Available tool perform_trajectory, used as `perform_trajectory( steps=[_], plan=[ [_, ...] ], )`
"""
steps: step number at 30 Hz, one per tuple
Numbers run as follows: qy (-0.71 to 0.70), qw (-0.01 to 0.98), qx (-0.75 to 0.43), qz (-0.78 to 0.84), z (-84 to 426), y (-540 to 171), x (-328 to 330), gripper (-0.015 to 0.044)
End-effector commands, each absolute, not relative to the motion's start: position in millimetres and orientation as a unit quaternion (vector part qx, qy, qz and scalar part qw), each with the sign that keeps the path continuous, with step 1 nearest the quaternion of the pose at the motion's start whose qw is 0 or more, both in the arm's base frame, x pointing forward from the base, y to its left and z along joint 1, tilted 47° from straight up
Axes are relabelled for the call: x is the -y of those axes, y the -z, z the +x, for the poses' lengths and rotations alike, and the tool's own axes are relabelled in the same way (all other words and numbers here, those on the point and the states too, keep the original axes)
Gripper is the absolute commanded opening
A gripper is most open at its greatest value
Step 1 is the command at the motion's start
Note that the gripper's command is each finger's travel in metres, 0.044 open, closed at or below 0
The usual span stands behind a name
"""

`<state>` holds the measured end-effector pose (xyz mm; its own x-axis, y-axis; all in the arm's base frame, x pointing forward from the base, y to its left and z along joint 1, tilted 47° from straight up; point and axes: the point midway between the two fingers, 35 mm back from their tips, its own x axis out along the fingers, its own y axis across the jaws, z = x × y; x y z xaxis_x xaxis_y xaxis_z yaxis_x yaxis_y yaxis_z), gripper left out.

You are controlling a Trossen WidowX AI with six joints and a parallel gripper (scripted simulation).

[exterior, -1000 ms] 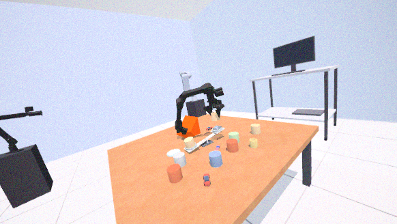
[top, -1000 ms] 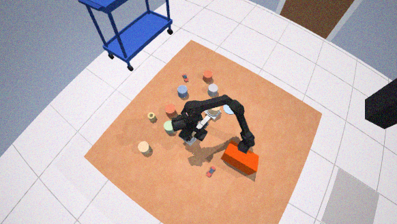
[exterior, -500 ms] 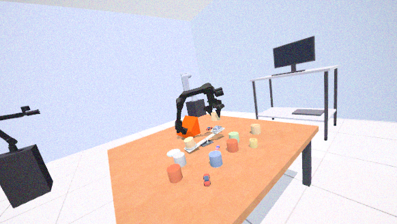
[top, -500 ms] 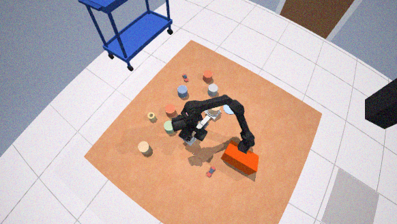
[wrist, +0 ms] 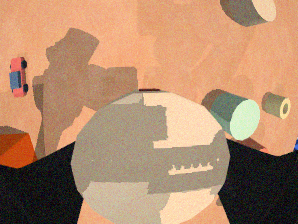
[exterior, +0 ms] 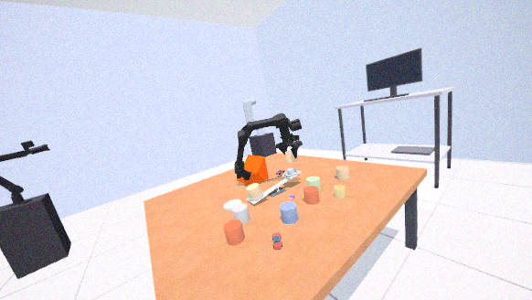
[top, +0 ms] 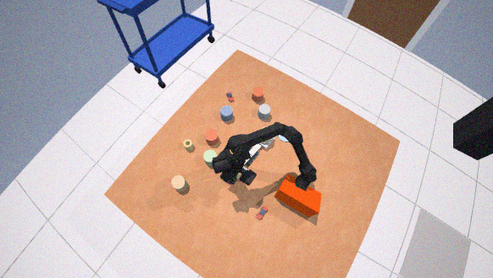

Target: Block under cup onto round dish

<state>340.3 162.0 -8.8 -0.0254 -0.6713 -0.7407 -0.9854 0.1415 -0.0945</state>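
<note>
My gripper (exterior: 291, 152) (wrist: 147, 139) is shut on a cream cup, held in the air above the raised end of the balance (exterior: 274, 186). The held cup (exterior: 291, 157) (wrist: 125, 172) fills the lower middle of the wrist view. The other cream cup (exterior: 253, 191) stands on the low end of the balance. A small pale bluish shape (exterior: 292, 172) shows on the raised end; I cannot tell for certain whether it is the block. The pale round dish (top: 284, 138) (exterior: 233, 204) lies beyond the low end, with no cup above it. The arm partly hides the balance in the top view.
An orange block (top: 298, 197) (exterior: 256, 169) stands near the arm's base. A green cylinder (top: 209, 157) (exterior: 313, 184) (wrist: 245, 119) and a red one (top: 211, 136) (exterior: 311, 195) stand beside the balance. Several other cylinders and toy cars are spread around. A tiny blue-pink thing (exterior: 292, 198) lies near the balance.
</note>
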Motion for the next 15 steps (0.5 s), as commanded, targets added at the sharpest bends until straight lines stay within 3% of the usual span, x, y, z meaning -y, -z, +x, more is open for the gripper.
perform_trajectory(
  steps=[1,6,15],
  plan=[
    [-0.227,0.320,-0.697,-0.600,303,67,-173,0.0000],
    [-0.209,0.322,-0.714,-0.586,265,114,-175,0.0000],
    [-0.208,0.322,-0.715,-0.586,263,119,-172,0.0000]
  ],
)
